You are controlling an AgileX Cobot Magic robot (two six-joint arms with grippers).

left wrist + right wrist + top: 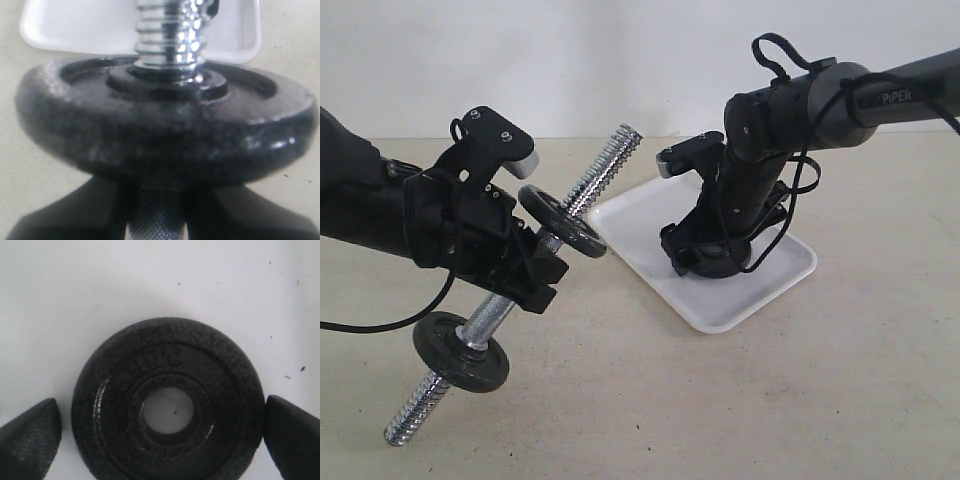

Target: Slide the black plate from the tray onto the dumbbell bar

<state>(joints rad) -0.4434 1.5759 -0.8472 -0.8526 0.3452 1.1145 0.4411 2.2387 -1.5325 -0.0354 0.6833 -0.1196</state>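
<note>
The black plate lies flat on the white tray, its centre hole and recessed ring facing up. My right gripper is open and straddles it, one finger on each side, the far-side finger almost at its rim. In the exterior view this gripper stands down on the tray and covers the plate. My left gripper is shut on the knurled middle of the dumbbell bar, held tilted above the table with its free threaded end toward the tray.
Two black discs sit on the bar: one just above my left gripper, filling the left wrist view, and one near the lower end. The tray shows behind the bar's thread. Beige tabletop surrounds everything.
</note>
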